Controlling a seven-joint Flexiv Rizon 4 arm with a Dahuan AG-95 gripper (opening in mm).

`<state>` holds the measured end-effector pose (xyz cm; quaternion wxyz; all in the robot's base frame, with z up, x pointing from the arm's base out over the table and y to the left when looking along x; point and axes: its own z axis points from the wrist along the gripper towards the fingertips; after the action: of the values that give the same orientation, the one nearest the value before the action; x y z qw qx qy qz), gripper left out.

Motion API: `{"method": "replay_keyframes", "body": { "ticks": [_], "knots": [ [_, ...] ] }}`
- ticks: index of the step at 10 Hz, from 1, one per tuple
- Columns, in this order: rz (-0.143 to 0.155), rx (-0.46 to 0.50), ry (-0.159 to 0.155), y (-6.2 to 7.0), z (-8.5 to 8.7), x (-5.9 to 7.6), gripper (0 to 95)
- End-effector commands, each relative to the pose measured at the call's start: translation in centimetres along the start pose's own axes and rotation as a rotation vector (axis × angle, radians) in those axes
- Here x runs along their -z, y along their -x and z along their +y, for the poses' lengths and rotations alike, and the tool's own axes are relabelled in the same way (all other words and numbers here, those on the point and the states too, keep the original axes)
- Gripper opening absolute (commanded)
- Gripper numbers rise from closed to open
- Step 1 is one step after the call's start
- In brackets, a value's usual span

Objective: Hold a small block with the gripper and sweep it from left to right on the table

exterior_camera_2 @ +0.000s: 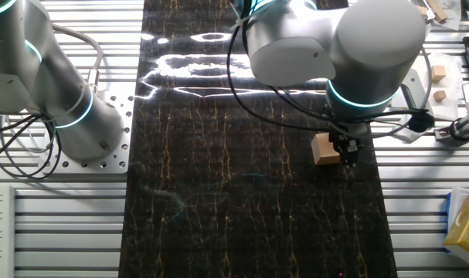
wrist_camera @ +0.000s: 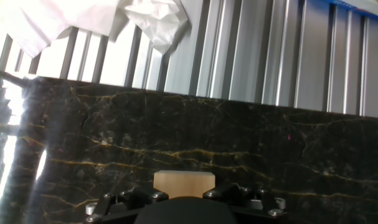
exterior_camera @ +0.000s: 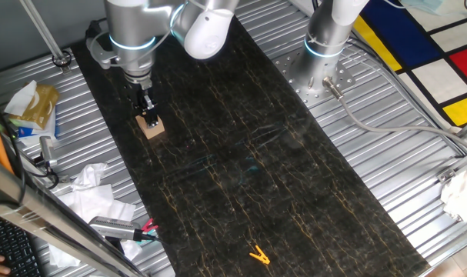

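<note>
The block (exterior_camera: pixel 151 127) is a small cube of light tan wood with plain, smooth faces and no marks on them. Its top face looks paler than its sides, and the edges are clean and straight. In width it is close to the gripper (exterior_camera: pixel 148 114) tip. It sits flat on the table (exterior_camera: pixel 241 154), near one long edge of the black marble surface with its thin gold veins, and close to the ribbed metal border (exterior_camera: pixel 95 131).

In the other fixed view the block (exterior_camera_2: pixel 325 149) lies just beside the black fingers of the gripper (exterior_camera_2: pixel 347 150), seeming to touch them on one side. In the hand view the block (wrist_camera: pixel 183 182) shows as a pale rectangle low in the middle, directly in front of the gripper (wrist_camera: pixel 184 198) body, with the table (wrist_camera: pixel 238 137) behind it and white crumpled paper (wrist_camera: pixel 152 25) further away on the metal.

The fingers are close to the block, but I cannot tell for certain if they are down around it, closed on it or only near it.

A small yellow clip (exterior_camera: pixel 258 255) lies on the table well apart from the block.
</note>
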<state>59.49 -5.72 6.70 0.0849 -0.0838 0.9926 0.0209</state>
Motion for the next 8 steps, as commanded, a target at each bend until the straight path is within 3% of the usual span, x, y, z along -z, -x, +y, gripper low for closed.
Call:
{"method": "replay_keyframes", "body": {
  "ticks": [1,8],
  "knots": [
    [0.0,-0.002,-0.001,-0.16,0.01,-0.05,76.0],
    [-0.005,-0.007,-0.001,-0.39,0.1,-0.24,76.0]
  ]
}}
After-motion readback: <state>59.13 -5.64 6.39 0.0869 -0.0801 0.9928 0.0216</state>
